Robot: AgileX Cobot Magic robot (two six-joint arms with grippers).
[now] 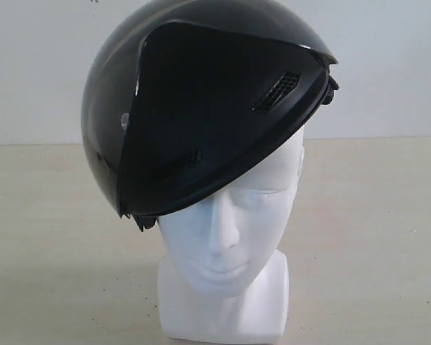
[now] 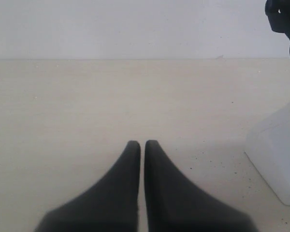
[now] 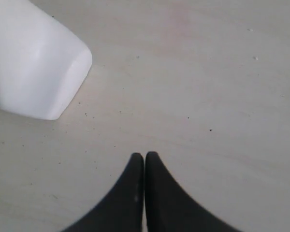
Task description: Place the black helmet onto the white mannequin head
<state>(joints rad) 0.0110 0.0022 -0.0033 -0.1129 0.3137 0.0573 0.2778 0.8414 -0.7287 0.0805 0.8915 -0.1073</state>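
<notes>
Pale table [image 1: 373,230] bears the white mannequin head [image 1: 226,233] wearing the black helmet [image 1: 201,108] askew; left gripper [image 2: 142,145] and right gripper [image 3: 144,157], both pressed together empty, should avoid nudging it.

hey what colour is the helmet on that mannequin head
Glossy black, the helmet sitting tilted on the white mannequin head; the exterior view shows it best.

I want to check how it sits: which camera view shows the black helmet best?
The exterior view: the whole black helmet shows there, tilted on the white mannequin head. The left wrist view catches only a dark bit of it; the right wrist view shows none.
</notes>
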